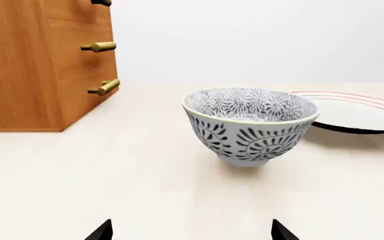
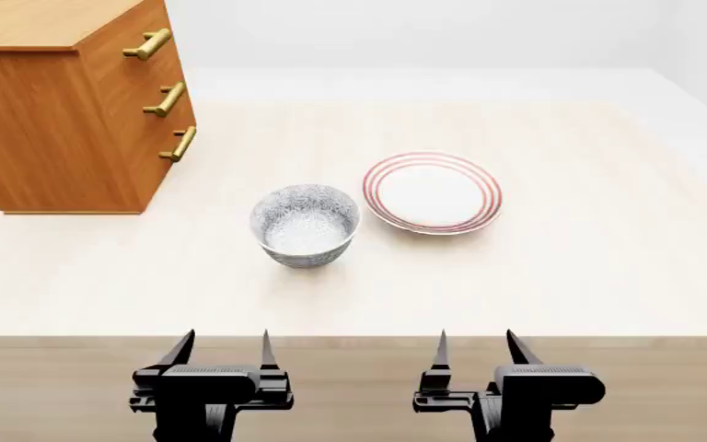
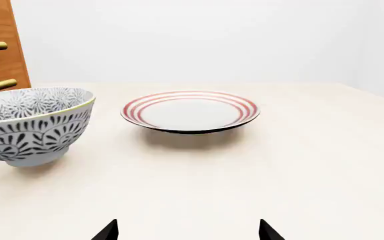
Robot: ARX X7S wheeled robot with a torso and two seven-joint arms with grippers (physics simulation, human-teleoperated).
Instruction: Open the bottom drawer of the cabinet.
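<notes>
head: cabinet (image 2: 65, 110) seen far left on tabletop (image 2: 574, 276), bottom drawer (image 2: 167, 158) shut, lowest handle (image 2: 181, 144) to be hooked squarely, pulled straight; left gripper (image 2: 224, 345) and right gripper (image 2: 474, 345) fingers spread, empty | left wrist: bowl (image 1: 249, 125) sits in the path, to be skirted | right wrist: plate (image 3: 190, 111) clear of route

Bowl (image 2: 306, 224) near bottom drawer (image 2: 172, 147) front; sides free.
</notes>
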